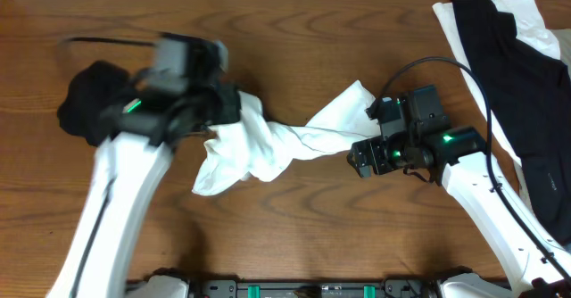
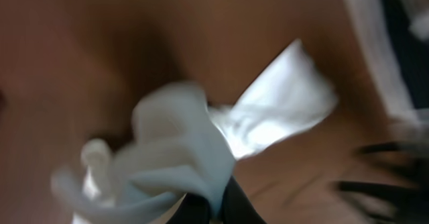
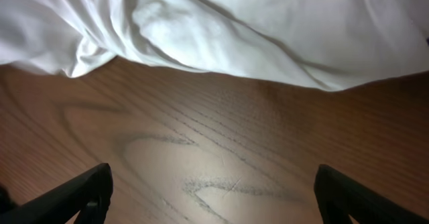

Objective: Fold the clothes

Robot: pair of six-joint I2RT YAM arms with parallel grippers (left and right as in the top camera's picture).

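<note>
Soft, floppy T-shirt point(image 1: 259, 146) — left end effector point(image 1: 230, 109) is clamped on its bunched end. Right end effector point(image 1: 361, 160) is wide open and empty — I'd grab the far corner.

The table point(image 1: 294, 235) is brown wood with dark, wavy grain. Close up in the right wrist view, its surface point(image 3: 221, 150) is smooth with a soft satin sheen. The white T-shirt point(image 1: 254, 151) is thin, matt cloth, soft and heavily creased, with no shine on its folds. The black garment point(image 1: 513, 84) is also matt cloth, as is the white cloth point(image 1: 451, 26) beside it and the dark cloth lump point(image 1: 85, 106). The right arm point(image 1: 477, 200) and left arm point(image 1: 125, 191) have smooth, white, plastic-looking shells. The right pincer point(image 1: 357, 158) has matt black fingers point(image 3: 74, 197). Its cable point(image 1: 428, 62) looks smooth and black.
</note>
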